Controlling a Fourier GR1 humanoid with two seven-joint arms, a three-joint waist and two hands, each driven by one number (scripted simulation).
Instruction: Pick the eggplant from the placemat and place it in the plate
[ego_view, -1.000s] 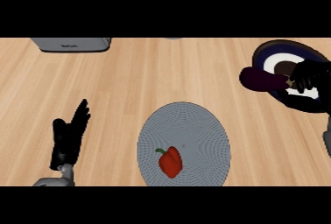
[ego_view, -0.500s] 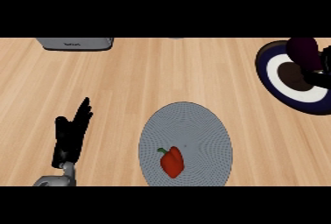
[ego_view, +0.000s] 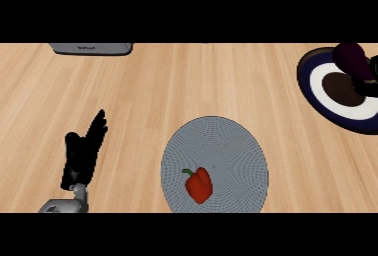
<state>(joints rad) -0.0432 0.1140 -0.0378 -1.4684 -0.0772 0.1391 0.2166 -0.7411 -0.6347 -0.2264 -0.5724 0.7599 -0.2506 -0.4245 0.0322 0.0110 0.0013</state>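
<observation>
The eggplant (ego_view: 353, 59) is sitting over the far side of the plate (ego_view: 316, 95), at the right edge of the view. It is dark purple. The right hand (ego_view: 367, 86) is showing only as a dark shape beside it at that edge, so nobody can tell if its fingers are holding the eggplant or letting go.

The left hand (ego_view: 83, 155) is resting on the left side of the wooden surface (ego_view: 184, 85), fingers straight and holding nothing.

The grey placemat (ego_view: 221, 145) is lying in the middle, with a red pepper (ego_view: 199, 185) sitting on it. A grey box (ego_view: 92, 48) is sitting at the far edge.

The job looks almost done. But the eggplant seems to be near the plate's rim, not its middle. If the hand is letting go there, the eggplant might roll off onto the surface.
</observation>
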